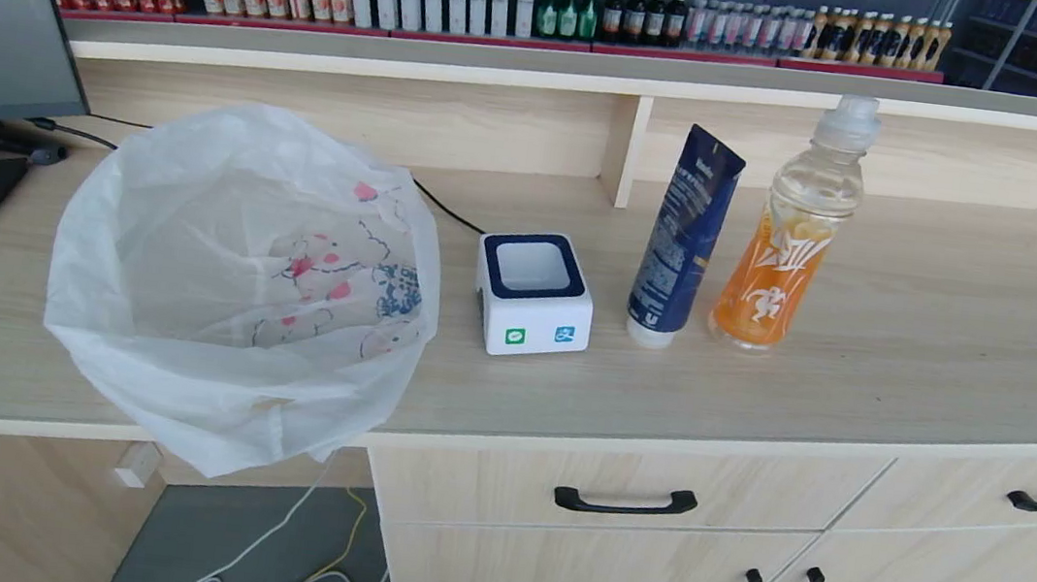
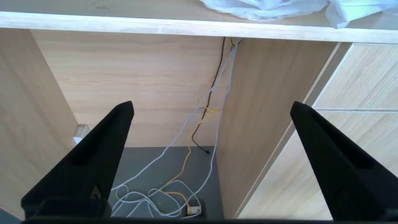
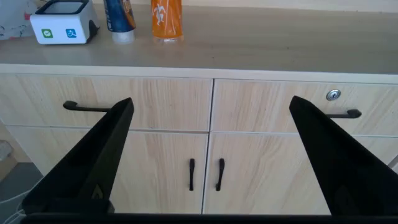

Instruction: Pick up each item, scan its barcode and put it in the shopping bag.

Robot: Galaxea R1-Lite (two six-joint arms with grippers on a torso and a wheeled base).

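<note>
— Where are the items found?
— 2 are seen upright on the counter (image 1: 915, 326): a dark blue tube (image 1: 684, 237), stood on its cap, and just beside it, to the right, an orange bottle (image 1: 790, 234).

— And the scanner?
— The white scanner (image 1: 533, 293) is placed between the tube and the shopping bag (image 1: 236, 288). The bag's mouth is spread open, and its front is hung over the counter's edge.

— How are the pincers described?
— Both are released, and nothing is held. The left gripper (image 2: 211, 109) is found about level with the counter's edge, before a recess where cables (image 2: 186, 155) are trailed. The right gripper (image 3: 211, 106) is set before the drawers (image 3: 149, 106) and cupboard doors (image 3: 261, 174).
</note>
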